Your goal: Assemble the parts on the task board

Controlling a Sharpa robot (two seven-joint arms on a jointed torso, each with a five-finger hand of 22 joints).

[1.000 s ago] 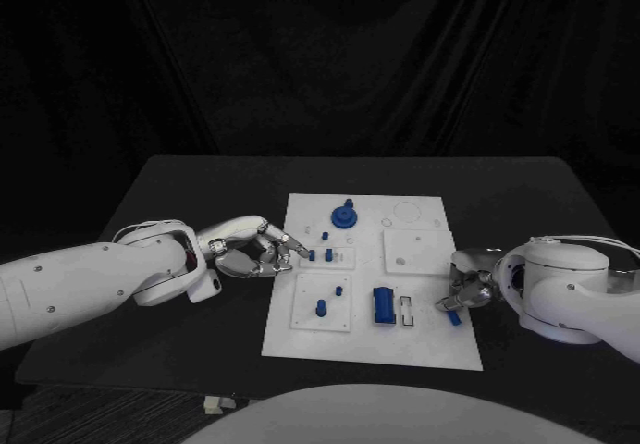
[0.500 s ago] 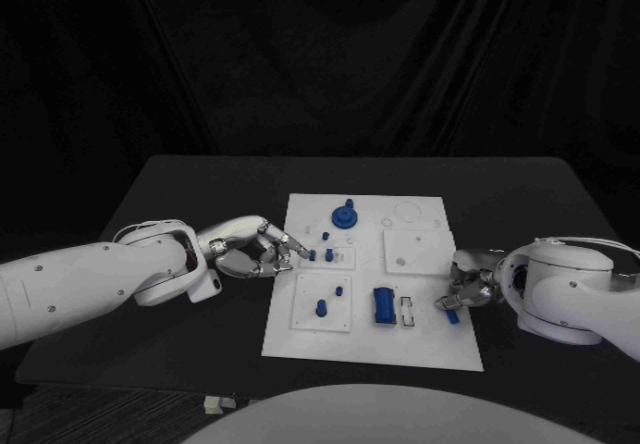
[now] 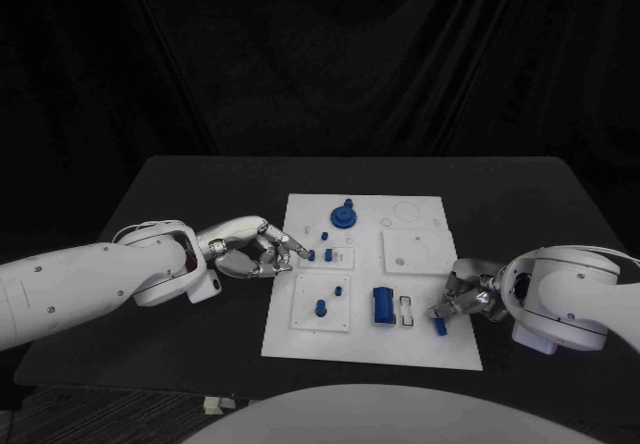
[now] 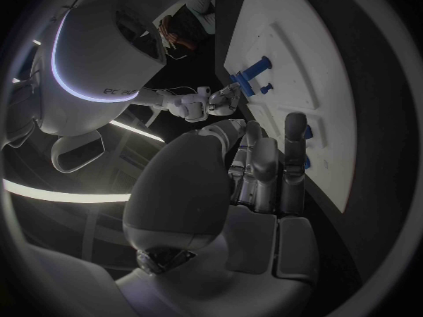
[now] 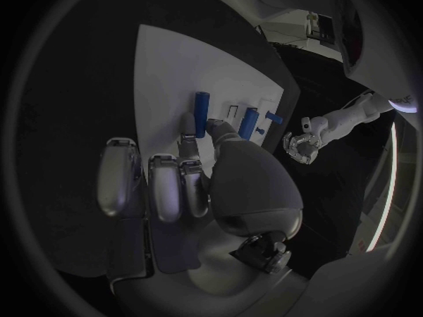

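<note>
Right hand (image 3: 461,301) nearer the blue cylindrical peg (image 3: 440,326)

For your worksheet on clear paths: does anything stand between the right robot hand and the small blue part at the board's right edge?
Nothing visible does. The right robot hand is already at the small blue part on the task board.

- One white board (image 3: 420,344) lies on one black table (image 3: 200,185).
- Two hands: the left hand (image 3: 253,250) and the right hand (image 3: 461,298).
- About seven blue parts; the biggest is an oblong block (image 3: 344,216).
</note>
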